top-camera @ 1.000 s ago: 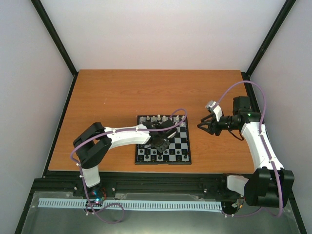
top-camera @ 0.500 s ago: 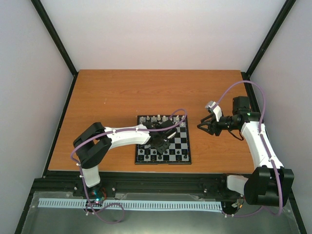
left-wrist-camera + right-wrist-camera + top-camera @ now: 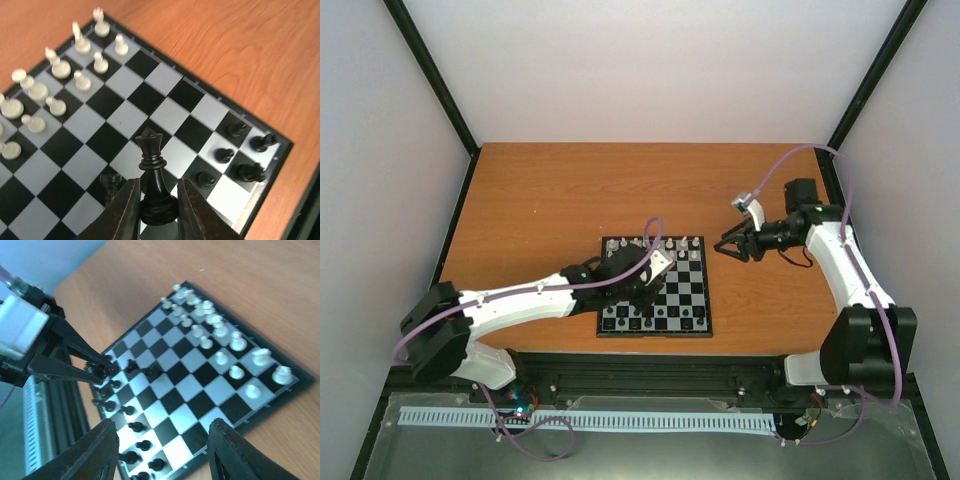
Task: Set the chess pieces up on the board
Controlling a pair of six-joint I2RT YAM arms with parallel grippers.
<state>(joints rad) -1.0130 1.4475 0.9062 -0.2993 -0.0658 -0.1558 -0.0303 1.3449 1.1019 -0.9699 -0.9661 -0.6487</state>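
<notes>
The board lies mid-table, with white chess pieces along its far rows and black chess pieces along its near rows. My left gripper is over the board's left half. In the left wrist view the left gripper is shut on a black queen, gripped at its base, upright above the squares. White pieces stand at upper left and black pieces at right. My right gripper is open and empty, just right of the board's far right corner. Its wrist view shows it above the board.
A black rail and a white slotted strip run along the table's near edge. White walls with black posts close the sides and back. Purple cables loop over both arms. Bare orange tabletop lies beyond the board.
My left arm has stretched out low to the left and its gripper has shifted slightly left over the board. My right gripper has moved a little farther back and left.
</notes>
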